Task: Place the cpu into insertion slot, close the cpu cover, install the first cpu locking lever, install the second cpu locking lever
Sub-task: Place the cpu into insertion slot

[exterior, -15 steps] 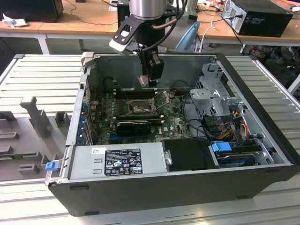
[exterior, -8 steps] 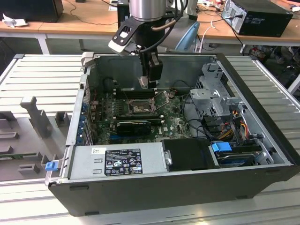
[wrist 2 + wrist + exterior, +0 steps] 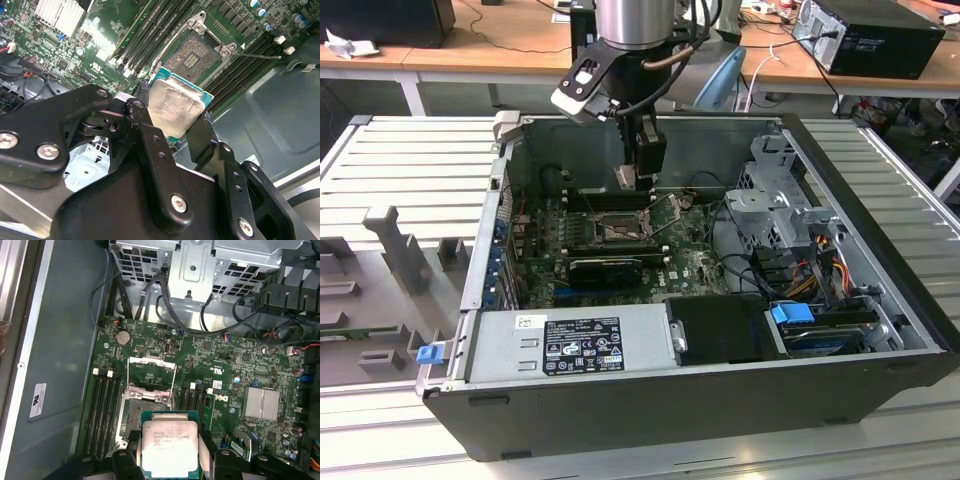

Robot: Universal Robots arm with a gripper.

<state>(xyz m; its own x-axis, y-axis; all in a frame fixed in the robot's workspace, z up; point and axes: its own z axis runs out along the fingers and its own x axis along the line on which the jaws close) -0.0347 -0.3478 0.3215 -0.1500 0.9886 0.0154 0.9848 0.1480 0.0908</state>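
Observation:
My gripper (image 3: pixel 632 180) hangs inside the open computer case, shut on the cpu (image 3: pixel 177 106). The chip has a silver-grey top and a green-edged base, and the black fingers (image 3: pixel 143 117) clamp two opposite sides of it. It hangs tilted above the green motherboard, over the near edge of the insertion slot (image 3: pixel 134 415) without touching it. The slot (image 3: pixel 192 55) lies bare, its dark contact field showing. Its metal cover (image 3: pixel 151 371) stands swung open on the side towards the drive cage. A thin locking lever (image 3: pixel 261 56) sticks out free beside the socket.
Black memory slots (image 3: pixel 102 405) flank the socket on both sides. A long black card (image 3: pixel 610 268) lies in front of it, with the grey power supply (image 3: pixel 580 340) nearer still. A metal drive cage (image 3: pixel 770 200) and loose cables (image 3: pixel 735 265) fill the exterior view's right.

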